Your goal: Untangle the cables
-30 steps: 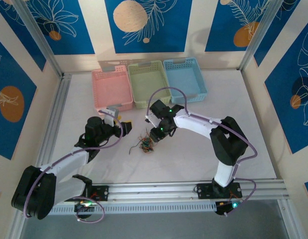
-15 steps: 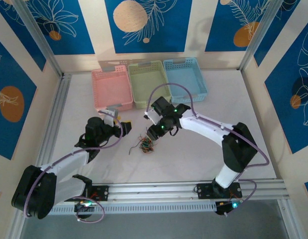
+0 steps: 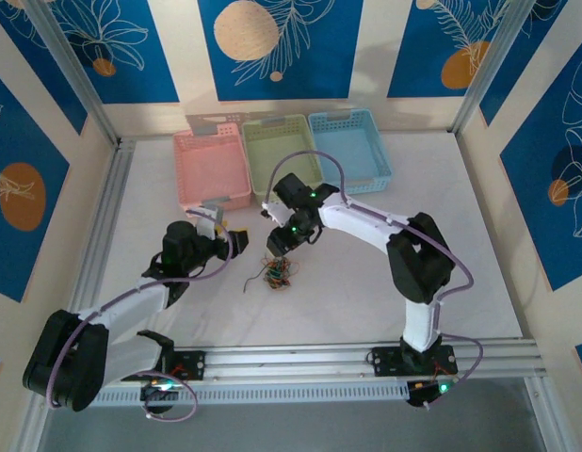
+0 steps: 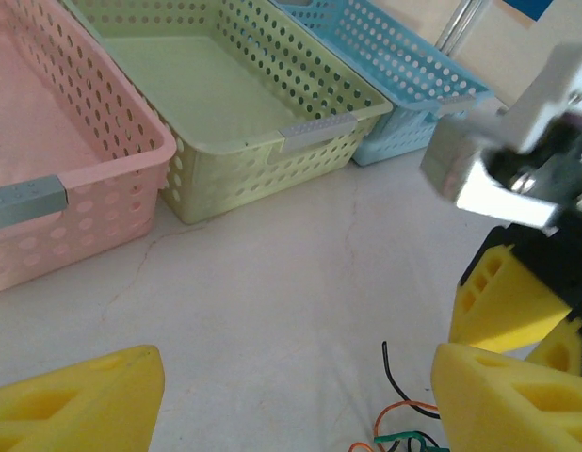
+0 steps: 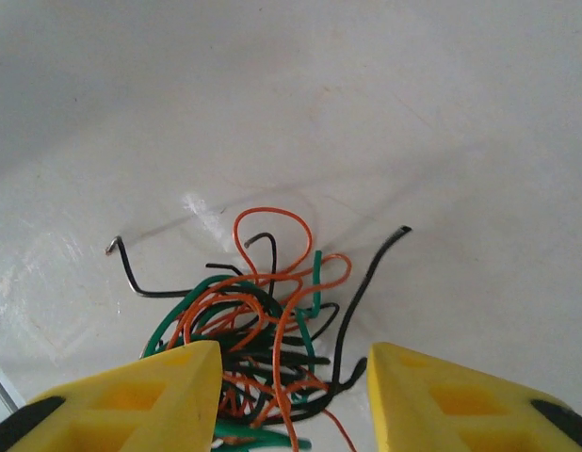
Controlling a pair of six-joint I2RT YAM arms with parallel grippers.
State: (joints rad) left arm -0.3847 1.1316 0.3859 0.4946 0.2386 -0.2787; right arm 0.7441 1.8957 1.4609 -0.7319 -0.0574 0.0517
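The cables (image 3: 280,274) lie as a small tangled clump of orange, green and black wires on the white table, in front of the baskets. My right gripper (image 3: 275,248) hangs just behind and above the clump. In the right wrist view its yellow fingers (image 5: 131,400) stand apart on either side of the cables (image 5: 263,320) and do not pinch them; the gripper (image 5: 293,400) is open. My left gripper (image 3: 236,240) rests to the left of the clump, open and empty (image 4: 296,410). A few wire ends (image 4: 404,428) show beside its right finger.
Three baskets stand in a row at the back: pink (image 3: 216,201), green (image 3: 283,194) and blue (image 3: 362,181). From the left wrist, the green basket (image 4: 272,141) is straight ahead and the right arm's wrist (image 4: 517,151) hangs close on the right. Aluminium rails border the table.
The right arm has swung its gripper a little left and back above the clump, its jaws shifting slightly. The left arm and the cables have not moved.
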